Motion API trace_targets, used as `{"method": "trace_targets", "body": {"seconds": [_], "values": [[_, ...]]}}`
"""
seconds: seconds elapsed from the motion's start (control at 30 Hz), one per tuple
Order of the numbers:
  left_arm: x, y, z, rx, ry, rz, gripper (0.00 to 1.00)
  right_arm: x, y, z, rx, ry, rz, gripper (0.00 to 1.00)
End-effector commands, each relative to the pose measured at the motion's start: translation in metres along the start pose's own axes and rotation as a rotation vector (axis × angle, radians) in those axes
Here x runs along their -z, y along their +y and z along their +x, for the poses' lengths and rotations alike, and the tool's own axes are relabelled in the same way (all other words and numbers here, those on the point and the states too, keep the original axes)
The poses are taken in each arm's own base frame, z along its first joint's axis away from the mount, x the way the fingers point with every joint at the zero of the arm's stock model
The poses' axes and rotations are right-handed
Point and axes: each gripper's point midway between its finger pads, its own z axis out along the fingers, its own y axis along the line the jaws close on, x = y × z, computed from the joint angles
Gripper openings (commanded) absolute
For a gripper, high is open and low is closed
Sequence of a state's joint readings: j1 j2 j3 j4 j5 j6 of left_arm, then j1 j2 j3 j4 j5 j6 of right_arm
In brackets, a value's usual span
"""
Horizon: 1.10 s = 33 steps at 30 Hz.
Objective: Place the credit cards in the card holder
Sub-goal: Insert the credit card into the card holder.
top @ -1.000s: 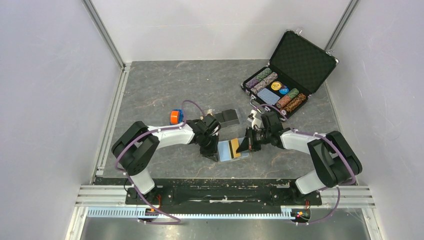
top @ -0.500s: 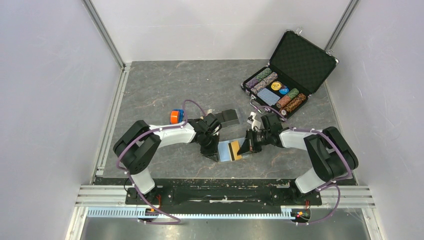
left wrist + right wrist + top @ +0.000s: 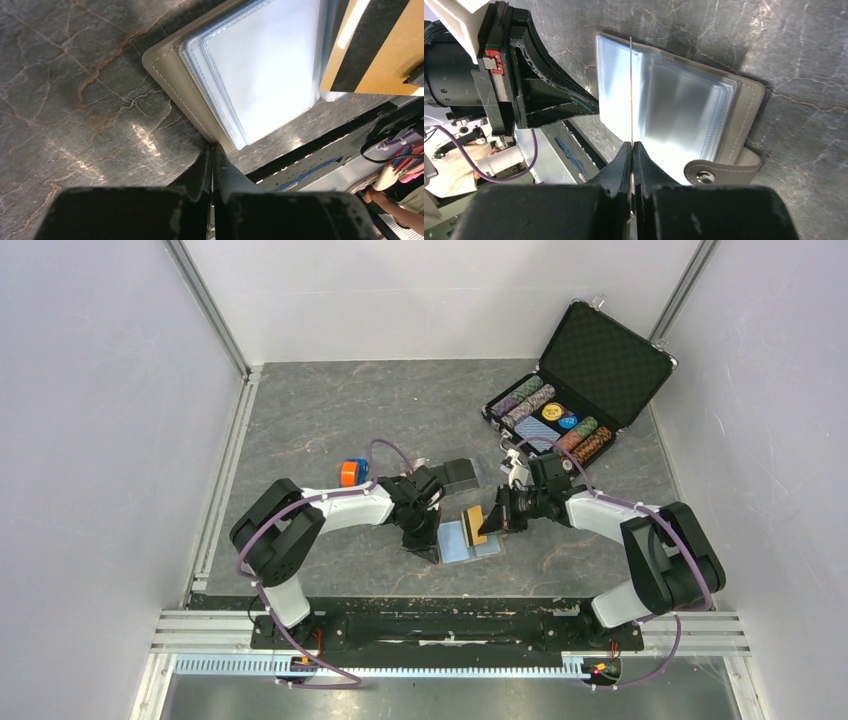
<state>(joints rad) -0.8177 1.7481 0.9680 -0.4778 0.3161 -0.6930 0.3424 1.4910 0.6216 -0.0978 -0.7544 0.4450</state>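
Observation:
The card holder (image 3: 462,543) lies open on the table, its pale blue sleeves (image 3: 270,65) facing up and its snap strap (image 3: 719,170) at one end. My left gripper (image 3: 432,539) is shut on the edge of its grey cover (image 3: 186,95), seen at the left gripper (image 3: 212,150) fingertips. My right gripper (image 3: 490,523) is shut on an orange-tan credit card (image 3: 474,525) with a black stripe (image 3: 385,55). That card stands tilted over the holder's far half. It shows edge-on as a thin line (image 3: 630,90) above the right gripper (image 3: 631,147).
An open black case (image 3: 585,380) of poker chips stands at the back right. A clear tray (image 3: 458,472) holding something dark sits just behind the left gripper. An orange and blue round object (image 3: 350,472) lies to its left.
My right gripper has drawn back and up a little with the orange-tan card, which now stands steeper over the holder. The left gripper has stayed on the cover's edge.

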Motion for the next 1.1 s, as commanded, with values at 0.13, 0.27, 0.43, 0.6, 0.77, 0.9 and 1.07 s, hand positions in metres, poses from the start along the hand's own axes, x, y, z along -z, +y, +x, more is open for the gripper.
{"method": "trace_targets", "body": {"seconds": [0.13,0.27,0.43,0.6,0.77,0.9,1.07], "values": [[-0.01,0.009,0.002,-0.004,0.007,-0.055,0.02,-0.001,-0.021,0.009,0.003,0.019,0.051,0.0],[-0.01,0.01,0.003,-0.005,0.008,-0.057,0.02,-0.004,-0.024,0.016,-0.011,0.043,0.039,0.0],[-0.01,0.01,0.003,-0.004,0.01,-0.058,0.02,-0.007,-0.021,0.022,-0.039,0.053,0.003,0.0],[-0.011,0.009,0.003,-0.007,0.012,-0.057,0.02,-0.008,-0.02,0.026,-0.054,0.059,-0.02,0.0],[-0.011,0.008,0.003,-0.01,0.015,-0.057,0.02,-0.011,-0.02,0.03,-0.071,0.072,-0.036,0.0],[-0.011,0.008,0.003,-0.012,0.016,-0.057,0.02,-0.013,-0.018,0.023,-0.057,0.061,-0.051,0.0],[-0.012,0.008,0.003,-0.013,0.019,-0.06,0.02,-0.016,-0.015,0.022,-0.052,0.071,-0.063,0.0]]}}
